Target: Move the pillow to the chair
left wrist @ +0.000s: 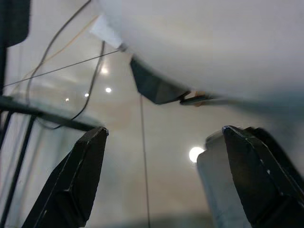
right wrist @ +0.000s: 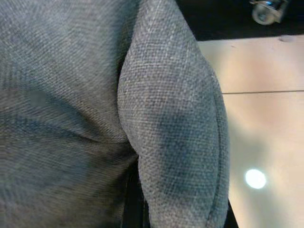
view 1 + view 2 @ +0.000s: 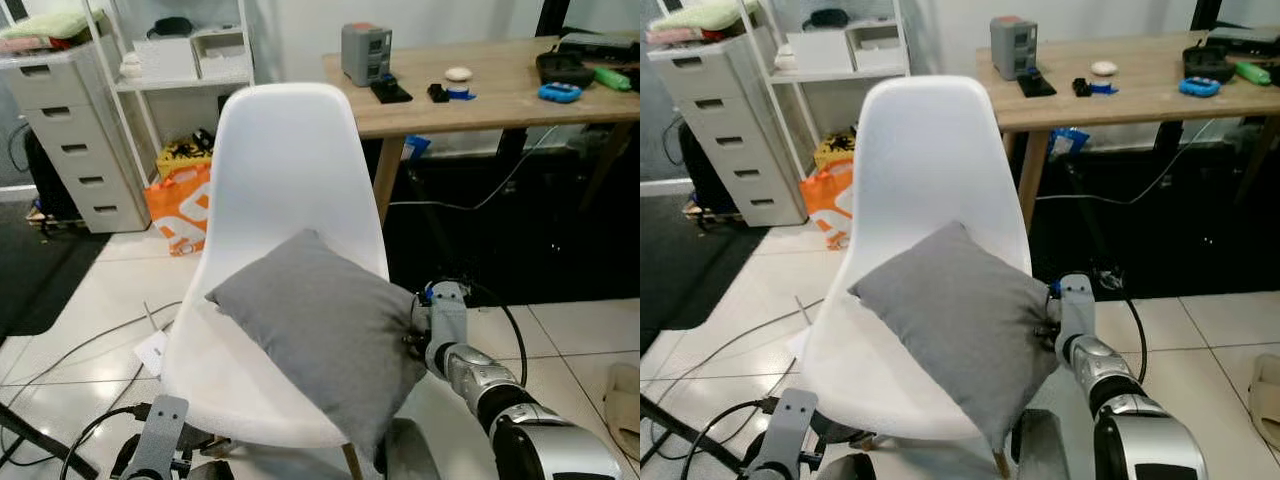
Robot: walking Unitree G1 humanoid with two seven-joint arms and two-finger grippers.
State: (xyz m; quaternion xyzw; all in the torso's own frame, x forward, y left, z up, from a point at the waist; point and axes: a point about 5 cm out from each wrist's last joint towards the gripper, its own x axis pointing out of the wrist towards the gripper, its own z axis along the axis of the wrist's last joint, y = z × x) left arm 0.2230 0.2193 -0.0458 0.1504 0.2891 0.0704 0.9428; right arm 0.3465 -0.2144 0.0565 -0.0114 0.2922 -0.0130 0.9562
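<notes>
A grey pillow [image 3: 320,330] lies tilted on the seat of the white shell chair [image 3: 285,160], one corner leaning against the backrest. My right gripper [image 3: 412,338] is pressed into the pillow's right edge, shut on the pillow; in the right wrist view the fabric [image 2: 171,123] bulges in a fold over a dark finger [image 2: 135,209]. My left gripper [image 1: 156,180] hangs open low beside the chair, looking under the seat [image 1: 213,42], with nothing between its fingers. The left arm [image 3: 160,435] shows at the bottom left.
A wooden table [image 3: 500,100] with small items stands behind the chair on the right. At the back left are a grey drawer unit [image 3: 70,140], a white shelf [image 3: 180,60] and an orange bag [image 3: 180,210]. Cables [image 3: 80,350] cross the tiled floor.
</notes>
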